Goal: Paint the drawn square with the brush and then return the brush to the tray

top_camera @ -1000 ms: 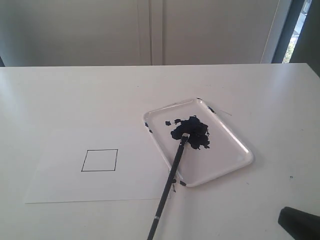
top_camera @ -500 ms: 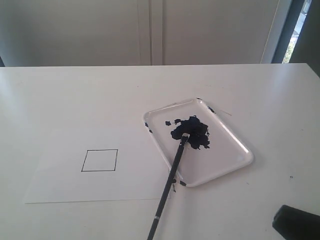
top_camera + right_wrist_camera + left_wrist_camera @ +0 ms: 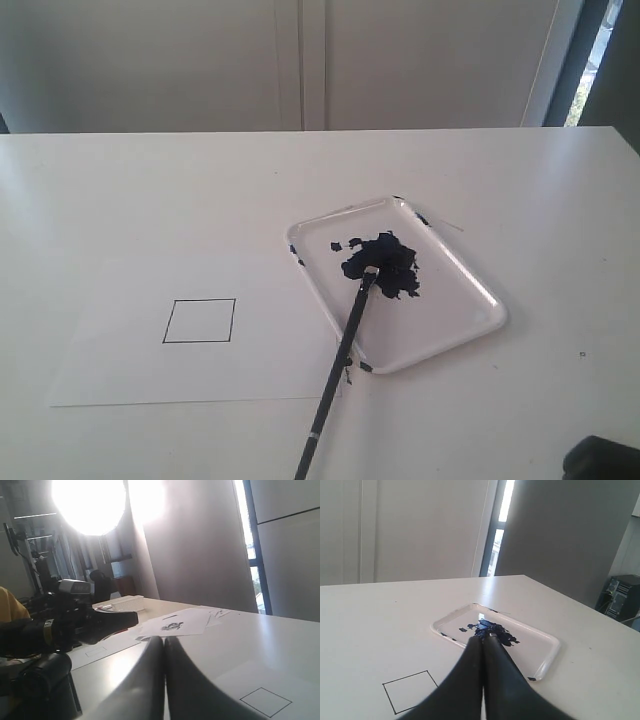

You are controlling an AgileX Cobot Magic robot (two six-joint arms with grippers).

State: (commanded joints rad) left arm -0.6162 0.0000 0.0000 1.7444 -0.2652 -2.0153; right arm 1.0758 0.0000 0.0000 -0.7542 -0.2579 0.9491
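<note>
The brush lies slanted, its bristles in the dark blue paint of the tray and its handle over the tray's near rim, reaching toward the table's front edge. The drawn square on the paper is white inside. In the left wrist view my left gripper is shut, with nothing visibly held. It points at the tray, with the square beside it. Its fingers hide most of the brush. My right gripper is shut and holds nothing.
The white paper sheet lies left of the tray. A dark blue paint splotch sits in the tray's middle. A dark part of the right arm shows at the bottom right corner. A wall stands behind the table.
The dark right arm at the bottom right has risen and is now mostly out of the exterior view. Brush, tray and paper have not moved.
</note>
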